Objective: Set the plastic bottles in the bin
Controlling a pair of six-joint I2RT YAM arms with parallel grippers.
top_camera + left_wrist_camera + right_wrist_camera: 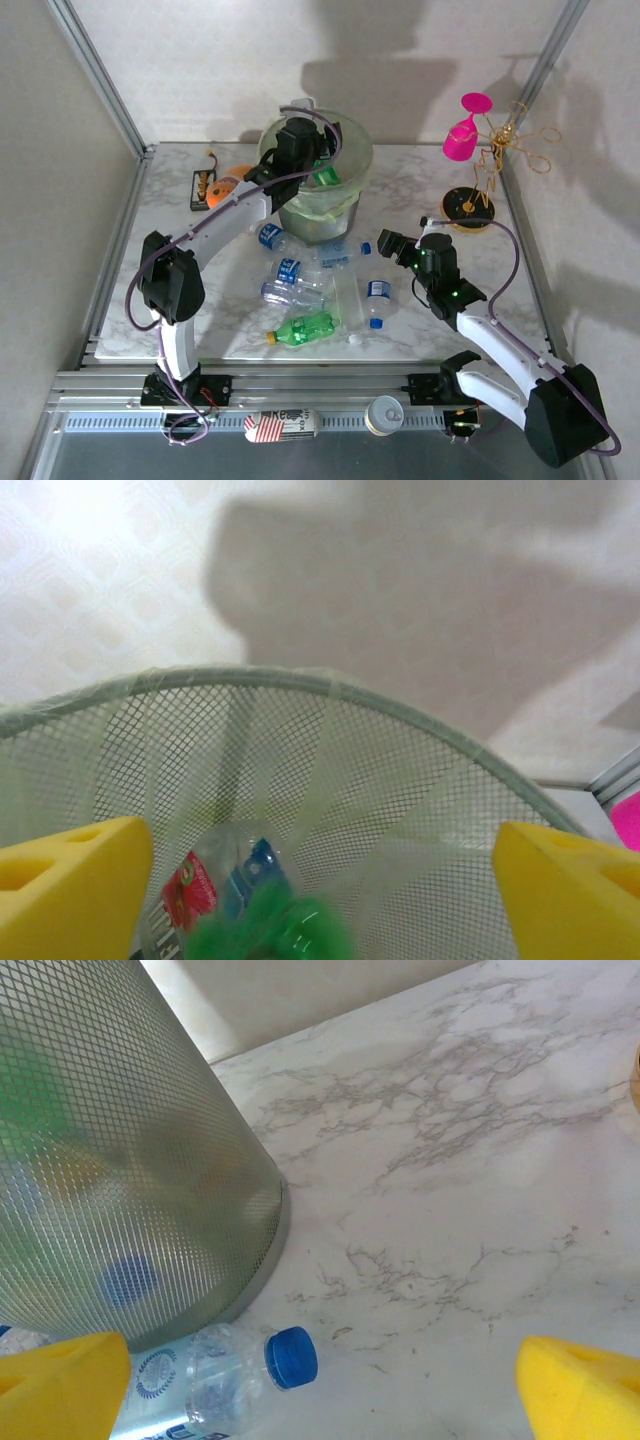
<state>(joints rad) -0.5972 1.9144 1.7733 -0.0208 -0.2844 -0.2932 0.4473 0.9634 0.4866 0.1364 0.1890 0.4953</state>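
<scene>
Mostly clear, blue-capped btls (292, 270)

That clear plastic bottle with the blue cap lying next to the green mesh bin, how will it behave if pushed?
Lying on its side on the smooth marble tabletop, the clear plastic bottle with the blue cap will probably roll. It looks empty, so likely light and squashable when gripped.

White marbled surface (450, 320), with the bin (318, 215) standing at its far middle. Just in front, clear bottles (300, 272) lie scattered on their sides, and a green bottle (305, 327) lies nearer the front edge. Far left, an orange plush toy (225, 185) sits beside a black tray (201, 188). Far right, there's a wire stand (468, 208).
</scene>
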